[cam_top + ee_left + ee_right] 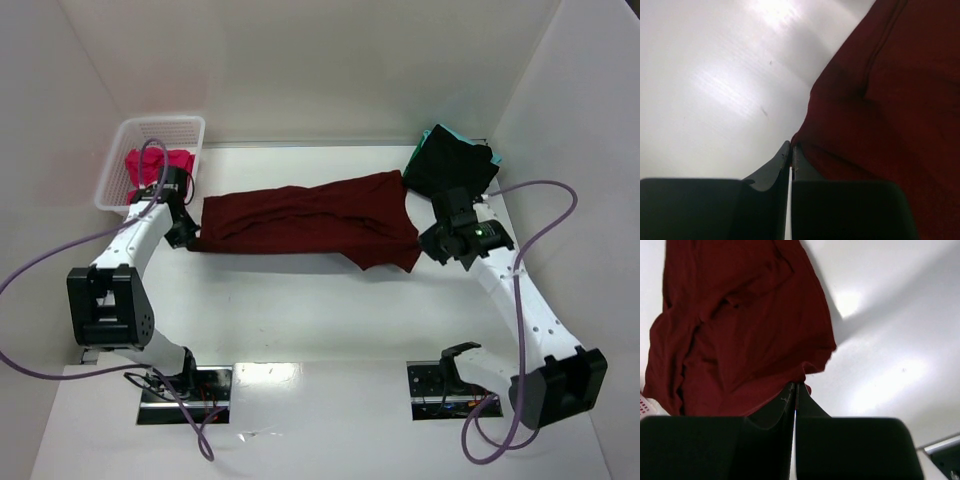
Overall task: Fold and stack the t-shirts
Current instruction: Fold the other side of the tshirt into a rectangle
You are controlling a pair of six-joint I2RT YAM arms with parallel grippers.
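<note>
A dark maroon t-shirt (310, 225) lies stretched across the middle of the table, creased lengthwise. My left gripper (188, 236) is shut on its left end; the left wrist view shows the cloth (890, 100) pinched at the fingertips (791, 149). My right gripper (428, 246) is shut on its right end, with the cloth (740, 330) hanging from the fingertips (795, 386). A bright pink shirt (160, 165) lies in the basket. A black shirt (455, 165) lies folded at the back right on a teal one (440, 132).
The white lattice basket (120, 170) stands at the back left against the wall. White walls close in the table on the left, back and right. Purple cables loop beside both arms.
</note>
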